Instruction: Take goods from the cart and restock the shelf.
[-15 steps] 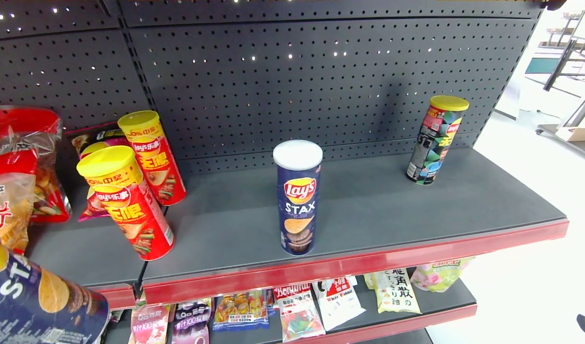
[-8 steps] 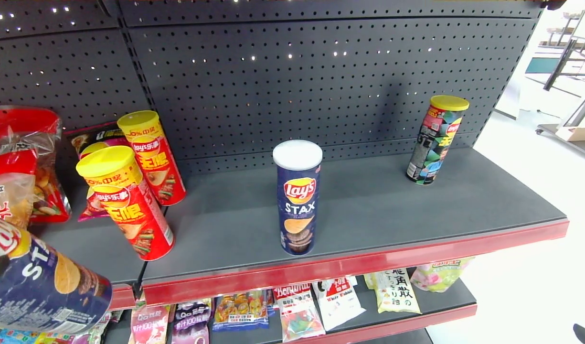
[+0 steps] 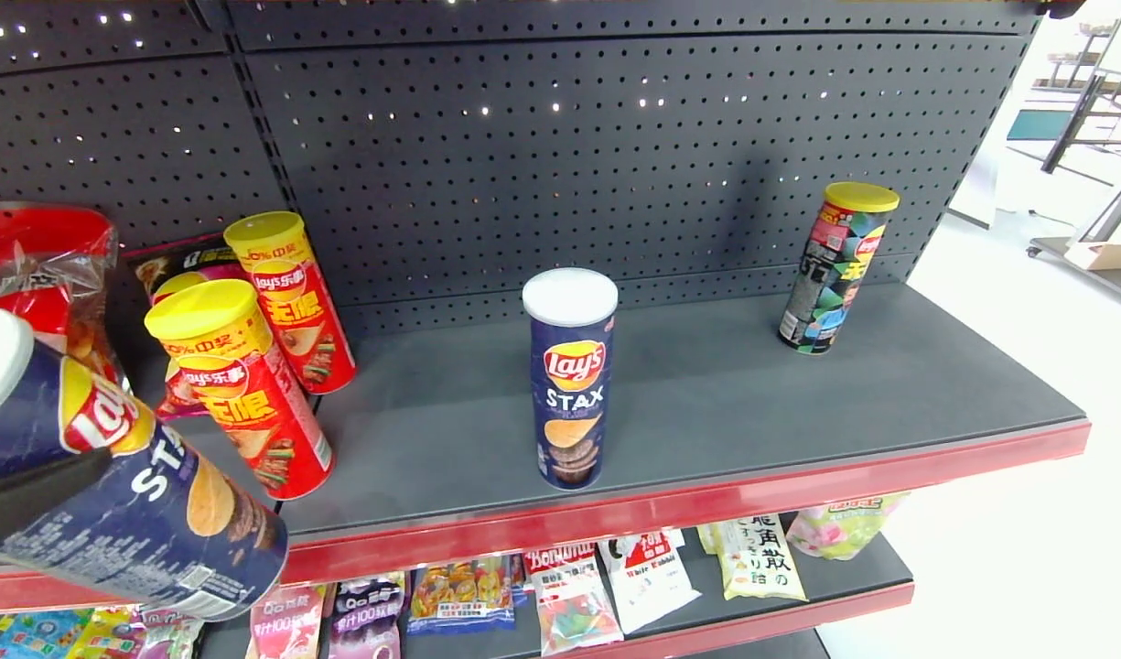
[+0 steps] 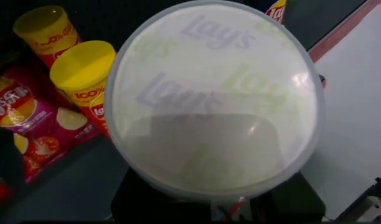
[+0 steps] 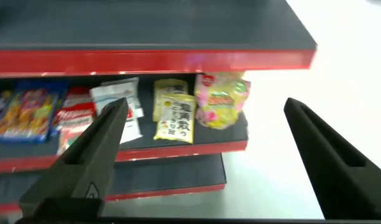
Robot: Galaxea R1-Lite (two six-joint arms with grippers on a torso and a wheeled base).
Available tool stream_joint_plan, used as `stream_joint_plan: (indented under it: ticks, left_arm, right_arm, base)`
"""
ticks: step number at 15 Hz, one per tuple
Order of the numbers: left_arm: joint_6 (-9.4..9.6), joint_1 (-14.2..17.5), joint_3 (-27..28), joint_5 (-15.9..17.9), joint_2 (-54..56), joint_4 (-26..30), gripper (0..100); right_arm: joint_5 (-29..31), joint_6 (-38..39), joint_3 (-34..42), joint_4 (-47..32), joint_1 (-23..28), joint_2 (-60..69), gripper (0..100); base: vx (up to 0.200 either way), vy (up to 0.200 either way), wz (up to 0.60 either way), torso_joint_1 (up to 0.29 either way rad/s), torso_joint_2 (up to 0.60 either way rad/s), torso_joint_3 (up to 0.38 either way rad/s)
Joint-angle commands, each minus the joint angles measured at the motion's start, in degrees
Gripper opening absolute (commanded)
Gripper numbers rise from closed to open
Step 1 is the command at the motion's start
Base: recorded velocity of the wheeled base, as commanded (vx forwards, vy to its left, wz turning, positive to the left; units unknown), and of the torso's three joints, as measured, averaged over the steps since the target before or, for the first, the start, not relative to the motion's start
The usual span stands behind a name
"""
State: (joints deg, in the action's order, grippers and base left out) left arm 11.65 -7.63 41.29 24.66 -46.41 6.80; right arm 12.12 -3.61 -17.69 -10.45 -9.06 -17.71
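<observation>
The dark blue cylindrical chip canister [image 3: 148, 513] hangs tilted at the left of the grey metal shelf [image 3: 725, 403]. Its white lid points up and leftward, its base is over the red front edge, and it sits just in front of two red yellow-lidded canisters [image 3: 249, 403]. The left gripper [image 3: 38, 490] is clamped round it — one black finger crosses its side. The left wrist view meets the frosted lid [image 4: 212, 99] face-on. In the right wrist view the right gripper [image 5: 206, 162] is spread wide, holding nothing, before the lower shelf's snack packets [image 5: 178, 115].
</observation>
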Motion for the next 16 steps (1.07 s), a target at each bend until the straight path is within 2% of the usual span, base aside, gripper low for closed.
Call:
stream_joint_plan:
  ticks: [1, 3, 5, 6, 7, 10, 12, 14, 16]
  left_arm:
    - [-1.55, -3.1, 1.2, 0.0, -3.4, -0.7, 0]
    - [-2.34, -4.3, 1.2, 0.0, -5.4, -4.1, 0]
    - [-2.43, -4.3, 1.2, 0.1, -6.3, -5.7, 0]
    - [-2.78, -4.6, 1.2, 1.0, -6.5, -5.7, 0]
    - [-2.95, -4.6, 1.2, 2.2, -6.7, -5.7, 0]
    - [-3.04, -4.6, 0.6, 2.8, -6.4, -5.7, 0]
    - [-2.95, -4.7, 0.1, 3.0, -6.2, -5.7, 0]
    - [-2.95, -4.9, 0.0, 3.0, -6.6, -6.3, 0]
    - [-2.95, -5.0, -0.2, 3.1, -6.3, -7.0, 0]
  right_arm:
    - [-1.7, 0.9, 5.6, 0.0, 5.2, 8.9, 100]
    - [-3.2, -0.4, 11.8, 3.0, 5.2, 12.4, 100]
    - [-5.4, -3.5, 16.0, 10.1, 5.2, 12.4, 100]
    - [-15.7, -2.6, 16.8, 11.9, 5.2, 12.4, 100]
    - [-16.6, 0.8, 17.2, 12.8, 5.2, 12.4, 100]
    - [-8.3, 1.9, 17.5, 13.3, 5.2, 12.4, 100]
    - [-8.3, 1.9, 17.6, 13.3, 5.2, 12.4, 100]
    - [-14.0, 2.1, 17.7, 10.9, 5.2, 12.4, 100]
    - [-12.8, 4.1, 17.6, 10.4, 5.2, 12.4, 100]
  base:
    - [0.000, 0.000, 0.00, 0.000, 0.00, 0.000]
    - [0.000, 0.000, 0.00, 0.000, 0.00, 0.000]
    - [0.000, 0.000, 0.00, 0.000, 0.00, 0.000]
    - [0.000, 0.000, 0.00, 0.000, 0.00, 0.000]
    - [0.000, 0.000, 0.00, 0.000, 0.00, 0.000]
    - [0.000, 0.000, 0.00, 0.000, 0.00, 0.000]
    - [0.000, 0.000, 0.00, 0.000, 0.00, 0.000]
    - [0.000, 0.000, 0.00, 0.000, 0.00, 0.000]
    - [0.000, 0.000, 0.00, 0.000, 0.00, 0.000]
